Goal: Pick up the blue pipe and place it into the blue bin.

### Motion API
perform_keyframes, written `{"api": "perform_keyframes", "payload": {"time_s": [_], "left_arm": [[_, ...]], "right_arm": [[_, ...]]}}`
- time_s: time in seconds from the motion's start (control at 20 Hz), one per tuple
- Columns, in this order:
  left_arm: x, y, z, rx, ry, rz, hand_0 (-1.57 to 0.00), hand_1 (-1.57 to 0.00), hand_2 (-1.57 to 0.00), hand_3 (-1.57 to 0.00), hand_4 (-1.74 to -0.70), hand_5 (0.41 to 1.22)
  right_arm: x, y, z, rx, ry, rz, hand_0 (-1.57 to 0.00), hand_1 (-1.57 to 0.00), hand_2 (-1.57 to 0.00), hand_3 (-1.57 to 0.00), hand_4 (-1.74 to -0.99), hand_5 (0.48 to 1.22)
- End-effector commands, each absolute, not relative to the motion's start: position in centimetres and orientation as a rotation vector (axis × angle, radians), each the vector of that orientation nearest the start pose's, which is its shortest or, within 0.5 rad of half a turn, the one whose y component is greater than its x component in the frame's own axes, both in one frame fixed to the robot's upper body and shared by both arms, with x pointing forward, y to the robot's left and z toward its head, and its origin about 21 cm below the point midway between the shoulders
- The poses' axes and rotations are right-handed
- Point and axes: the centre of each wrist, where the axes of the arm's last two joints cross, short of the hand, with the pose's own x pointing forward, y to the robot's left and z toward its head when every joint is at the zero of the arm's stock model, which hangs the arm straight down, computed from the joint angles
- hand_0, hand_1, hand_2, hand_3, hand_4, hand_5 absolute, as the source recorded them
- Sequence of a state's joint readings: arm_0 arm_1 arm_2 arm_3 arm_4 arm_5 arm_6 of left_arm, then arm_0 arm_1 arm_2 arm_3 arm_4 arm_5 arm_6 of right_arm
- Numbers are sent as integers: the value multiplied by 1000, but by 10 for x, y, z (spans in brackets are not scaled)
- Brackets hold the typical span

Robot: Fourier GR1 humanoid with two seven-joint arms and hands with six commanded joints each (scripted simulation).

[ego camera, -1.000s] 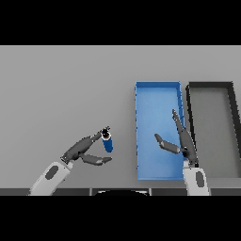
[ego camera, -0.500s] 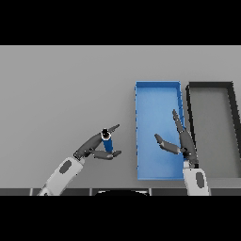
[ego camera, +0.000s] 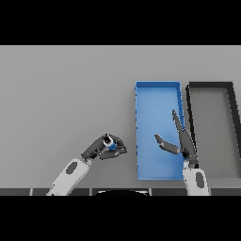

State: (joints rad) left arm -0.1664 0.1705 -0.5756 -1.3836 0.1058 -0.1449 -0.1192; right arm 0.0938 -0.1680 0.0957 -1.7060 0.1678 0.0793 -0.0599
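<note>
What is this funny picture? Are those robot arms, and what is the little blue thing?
Yes, those are a robot's two arms. The picture is taken from the robot's head, looking down at a grey table, so you see what the robot sees.

The left hand has its dark fingers curled around a small blue pipe. That is the little blue thing, and the hand partly hides it.

The right hand is open, with its fingers stretched out, and it shows over the blue bin. It holds nothing.

The blue bin is a long tray with low walls. Right beside it lies a black bin of the same shape. The robot's job is to put the pipe into the blue bin, and the pipe is not in it yet.
</note>
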Motion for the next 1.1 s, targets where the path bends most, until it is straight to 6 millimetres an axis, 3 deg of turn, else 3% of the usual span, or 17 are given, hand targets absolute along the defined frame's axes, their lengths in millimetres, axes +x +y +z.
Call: {"api": "perform_keyframes", "payload": {"time_s": [0.0, 0.15, 0.35, 0.5, 0.75, 1.05], "left_arm": [[244, 129, -25, -498, -1476, -699, -1193, -1266, -1311, -1258, -1617, 1106], [241, 126, -26, -479, -1513, -713, -1378, -1415, -1438, -1411, -1541, 1162], [239, 117, -19, -507, -1585, -706, -1492, -1507, -1516, -1505, -1494, 1197], [243, 110, 4, -570, -1704, -663, -1530, -1538, -1543, -1537, -1482, 1209], [249, 99, 30, -565, -1736, -697, -1558, -1560, -1562, -1560, -1474, 1217], [251, 94, 42, -595, -1705, -745, -1568, -1568, -1569, -1568, -1473, 1220]], "right_arm": [[225, -249, 17, -135, -1638, 382, 1, 1, 1, 1, -1178, 561], [225, -250, 18, -130, -1643, 380, 1, 1, 1, 1, -1176, 559], [224, -250, 14, -145, -1630, 390, 1, 1, 1, 1, -1160, 554], [225, -250, 14, -151, -1624, 392, 1, 1, 1, 1, -1151, 550], [220, -251, 15, -158, -1640, 415, 1, 1, 1, 1, -1129, 561], [220, -255, 15, -178, -1637, 409, 1, 1, 1, 1, -1124, 578]]}}
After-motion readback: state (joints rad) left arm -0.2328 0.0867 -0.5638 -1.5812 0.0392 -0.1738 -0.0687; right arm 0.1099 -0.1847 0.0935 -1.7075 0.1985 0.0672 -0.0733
